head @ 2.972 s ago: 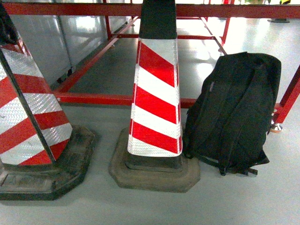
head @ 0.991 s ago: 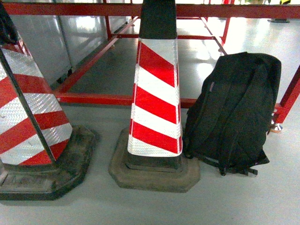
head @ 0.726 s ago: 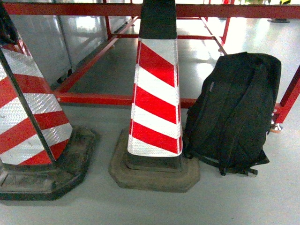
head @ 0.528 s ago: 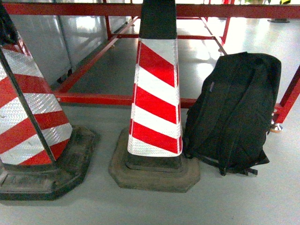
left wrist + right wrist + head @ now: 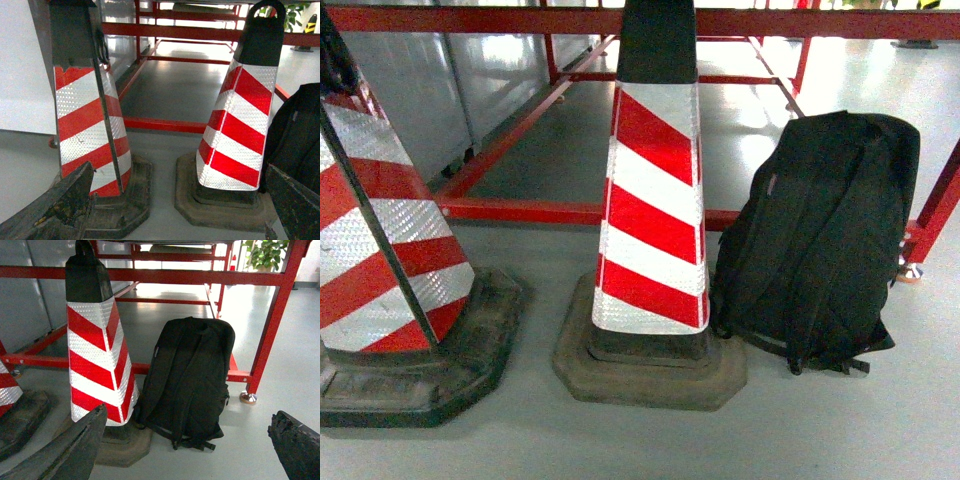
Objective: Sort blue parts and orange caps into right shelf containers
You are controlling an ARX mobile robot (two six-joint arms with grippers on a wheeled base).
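Note:
No blue parts, orange caps, right shelf or right shelf containers show in any view. In the left wrist view my left gripper point(image 5: 177, 175) is open, its dark fingers point(image 5: 65, 200) at the lower corners, with only floor and cone bases between them. My right gripper point(image 5: 187, 415) is open as well in the right wrist view, its worn dark fingers point(image 5: 295, 440) spread wide over bare grey floor in front of a backpack. Neither gripper appears in the head view.
Two red-and-white striped traffic cones point(image 5: 655, 200) point(image 5: 380, 240) on dark rubber bases stand close ahead. A black backpack point(image 5: 825, 240) leans beside the middle cone. A red-painted tube frame point(image 5: 520, 210) runs behind them. Its foot point(image 5: 247, 397) stands at right.

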